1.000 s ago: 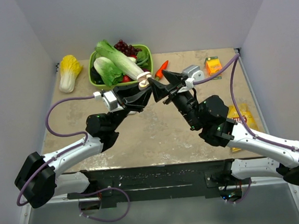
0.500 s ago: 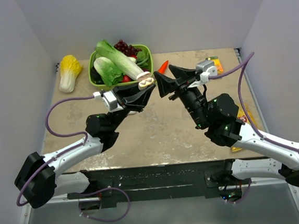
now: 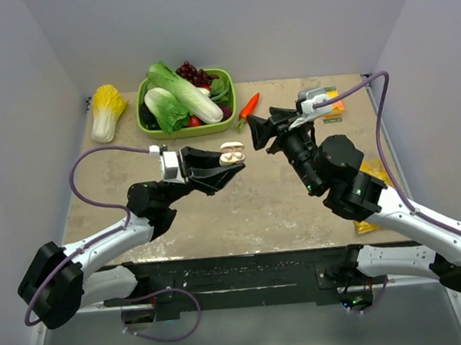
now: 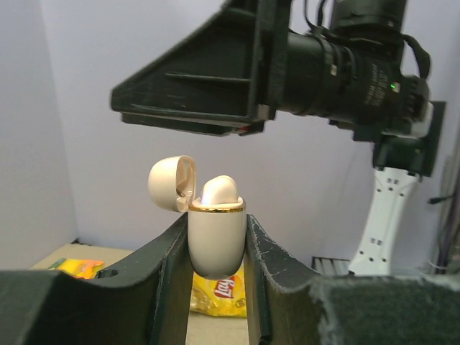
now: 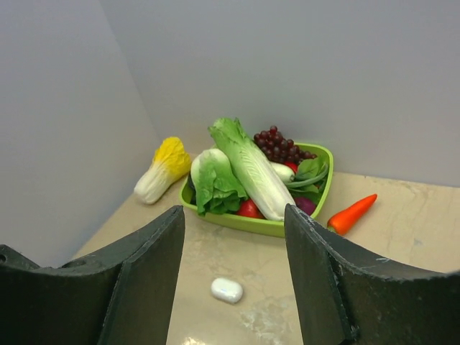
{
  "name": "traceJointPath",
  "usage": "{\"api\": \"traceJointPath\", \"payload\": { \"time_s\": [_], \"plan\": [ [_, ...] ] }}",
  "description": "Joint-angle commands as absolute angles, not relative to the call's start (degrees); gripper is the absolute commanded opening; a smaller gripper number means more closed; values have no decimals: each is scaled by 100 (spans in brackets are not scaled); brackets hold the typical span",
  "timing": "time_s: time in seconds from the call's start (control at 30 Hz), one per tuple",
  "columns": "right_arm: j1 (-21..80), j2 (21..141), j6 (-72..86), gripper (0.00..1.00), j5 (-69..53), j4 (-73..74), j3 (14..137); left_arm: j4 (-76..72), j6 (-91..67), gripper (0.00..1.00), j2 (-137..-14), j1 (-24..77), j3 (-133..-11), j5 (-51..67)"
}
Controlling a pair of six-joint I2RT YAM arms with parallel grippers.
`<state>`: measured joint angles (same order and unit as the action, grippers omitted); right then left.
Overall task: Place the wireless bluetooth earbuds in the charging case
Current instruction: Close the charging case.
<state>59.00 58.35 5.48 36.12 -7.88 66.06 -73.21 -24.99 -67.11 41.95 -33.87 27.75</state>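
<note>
My left gripper (image 3: 228, 161) is shut on the cream-white charging case (image 3: 230, 153) and holds it up over the middle of the table. In the left wrist view the case (image 4: 215, 241) stands upright between the fingers. Its lid (image 4: 171, 183) is swung open to the left. The rounded top of one white earbud (image 4: 219, 190) sticks out of the gold-rimmed opening. My right gripper (image 3: 259, 130) hovers open a short way to the right of the case and touches nothing. Its wrist view shows a small white oval thing on the table between the spread fingers (image 5: 144, 273).
A green basket (image 3: 188, 131) of vegetables stands at the back, with a carrot (image 3: 248, 106) beside it and a yellow cabbage (image 3: 108, 110) to its left. An orange carton (image 3: 331, 103) and a chips bag (image 3: 374, 182) lie on the right. A small white oval thing (image 5: 227, 290) lies on the table.
My right gripper has pulled back to the right, away from the case it was almost touching. My left gripper has carried the case down and nearer to the table's middle.
</note>
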Motion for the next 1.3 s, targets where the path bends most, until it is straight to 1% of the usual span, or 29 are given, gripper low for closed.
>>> {"api": "traceJointPath", "payload": {
  "time_s": [0.0,0.17,0.37,0.93,1.27],
  "plan": [
    [5880,5844,712,60,3305,174,7276,-8754,-2813,0,-6548,4166,-3340,3735],
    [5871,6082,844,61,3147,1176,7637,-8693,-2654,0,-6548,4166,-3270,3955],
    [5862,6152,1019,61,2717,1599,7690,-8587,-2610,0,-6645,4166,-3384,4017],
    [5871,6047,1028,59,1750,1477,7330,-8051,-2171,0,-6592,4166,-3489,3648],
    [5871,5941,1063,56,1451,1599,7260,-7840,-1890,0,-6469,4166,-3498,3235]
  ]
}}
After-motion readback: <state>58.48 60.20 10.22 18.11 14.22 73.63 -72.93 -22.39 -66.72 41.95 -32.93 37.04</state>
